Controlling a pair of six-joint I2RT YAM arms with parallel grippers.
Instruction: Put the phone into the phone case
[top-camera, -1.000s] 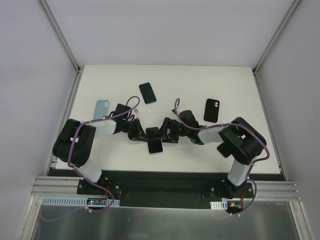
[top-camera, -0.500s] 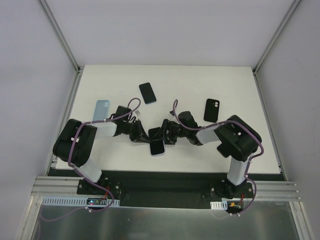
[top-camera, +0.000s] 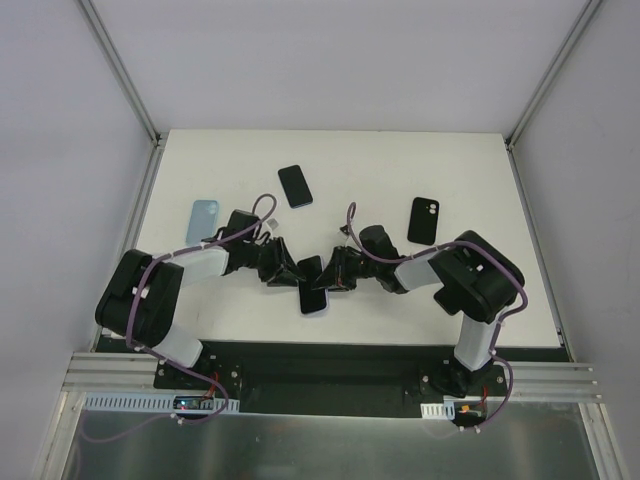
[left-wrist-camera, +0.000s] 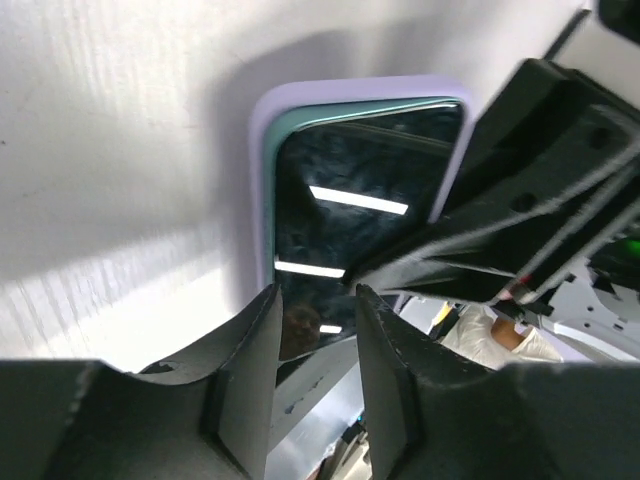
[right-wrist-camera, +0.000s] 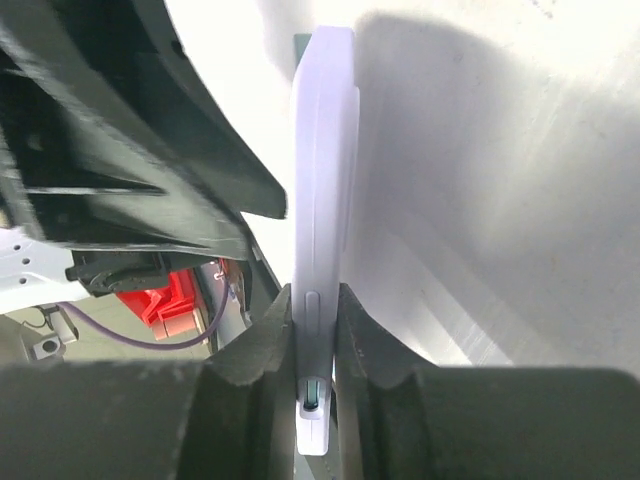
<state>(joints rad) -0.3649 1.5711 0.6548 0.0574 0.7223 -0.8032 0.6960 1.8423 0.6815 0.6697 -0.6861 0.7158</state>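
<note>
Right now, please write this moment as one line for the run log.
right gripper: shut on lavender case edge | left gripper: jaws apart, facing phone screen | phone: sits in case

No text, brand or number can be read on the phone (left-wrist-camera: 360, 170), its case (left-wrist-camera: 258, 150), or anything else.

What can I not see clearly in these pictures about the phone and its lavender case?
- Right wrist: the lavender case sits edge-on in the right gripper, so the screen side is hidden.
- Left wrist: the left gripper hides the near end of the phone; the right gripper covers one corner.
- Top view: both grippers overlap its middle, and it is too small to judge whether it is fully seated.
</note>
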